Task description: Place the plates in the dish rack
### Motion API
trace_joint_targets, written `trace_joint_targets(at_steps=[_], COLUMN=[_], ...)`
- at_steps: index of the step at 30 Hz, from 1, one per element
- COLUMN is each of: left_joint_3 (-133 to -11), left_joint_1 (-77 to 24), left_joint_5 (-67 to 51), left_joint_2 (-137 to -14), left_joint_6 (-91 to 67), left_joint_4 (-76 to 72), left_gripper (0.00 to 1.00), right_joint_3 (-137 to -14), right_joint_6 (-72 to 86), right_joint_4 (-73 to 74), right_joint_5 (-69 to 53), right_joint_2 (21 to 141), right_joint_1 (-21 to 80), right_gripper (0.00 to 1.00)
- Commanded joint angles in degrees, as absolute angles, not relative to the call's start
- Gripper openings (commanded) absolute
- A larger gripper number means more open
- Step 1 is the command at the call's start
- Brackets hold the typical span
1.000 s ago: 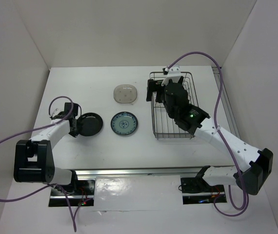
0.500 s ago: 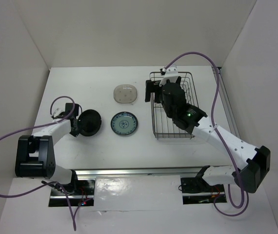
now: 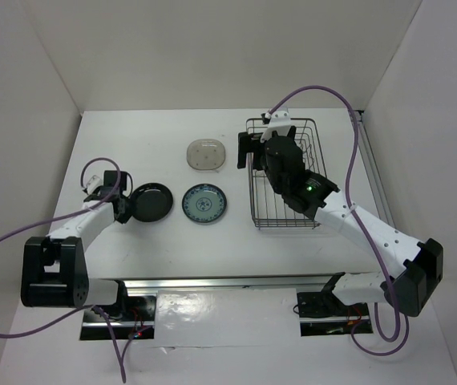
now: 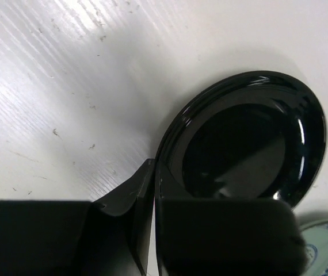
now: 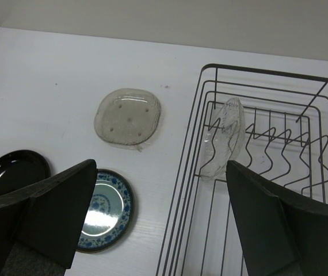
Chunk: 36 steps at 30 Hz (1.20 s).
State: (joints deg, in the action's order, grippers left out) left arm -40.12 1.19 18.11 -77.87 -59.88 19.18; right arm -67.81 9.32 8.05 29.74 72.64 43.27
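**Overhead view:** The left gripper (image 3: 124, 207) sits at the near-left rim of the glossy black plate (image 3: 151, 203), which lies on the table (image 3: 132, 136). From this height it is unclear whether the fingers are closed. The right gripper (image 3: 260, 148) hangs spread wide over the far-left corner of the dish rack (image 3: 285, 216), holding nothing. The blue-and-white plate (image 3: 204, 204) lies just beside the black one. The beige speckled plate (image 3: 206, 154) lies farther back, and both are outside the rack. The right arm covers much of the rack's interior, so any plate already loaded is hidden here.

**Left wrist view:** The left gripper (image 4: 154, 167) shows its fingers drawn to a narrow slit that meets the black plate's (image 4: 244, 138) rim. Whether they pinch the rim or only touch it cannot be told. A sliver of the blue-and-white plate (image 4: 325, 247) is cut off at the lower right corner.

**Right wrist view:** The right gripper (image 5: 161, 172) is fully spread and empty. The clear glass plate (image 5: 224, 138) stands on edge among the dish rack's (image 5: 267, 72) upright wires, its outline faint against them. The beige plate (image 5: 128, 116), the blue-and-white plate (image 5: 103, 207) and the black plate (image 5: 11, 172) lie flat on the table. By this evidence one plate of four is loaded and three are left, with the black one apparently next.
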Motion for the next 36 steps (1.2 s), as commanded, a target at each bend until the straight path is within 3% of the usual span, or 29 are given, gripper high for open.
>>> trace_joint_targets(at_steps=[1, 6, 19, 31, 36], left_joint_3=[-39.6, -38.6, -37.3, -36.8, -36.8], left_joint_1=[1.0, 1.0, 0.4, -0.1, -0.1], left_joint_5=[16.5, 14.9, 16.5, 15.4, 15.4], left_joint_2=[-75.3, -74.2, -73.7, -79.9, -80.4], left_joint_6=[-57.8, -57.3, -57.8, -58.4, -58.4], left_joint_4=[16.5, 14.4, 15.3, 7.6, 7.1], left_gripper=[0.2, 0.28, 0.64, 0.65, 0.54], right_joint_3=[-69.3, -69.3, -68.8, -68.8, -68.8], right_joint_6=[9.1, 9.1, 9.1, 9.1, 9.1], right_joint_4=[5.7, 5.7, 5.7, 6.2, 6.2], right_joint_5=[30.3, 30.3, 30.3, 30.3, 30.3], right_joint_2=[73.0, 73.0, 73.0, 73.0, 73.0], right_joint_1=[43.8, 43.8, 43.8, 43.8, 43.8], right_gripper=[1.0, 1.0, 1.0, 1.0, 1.0])
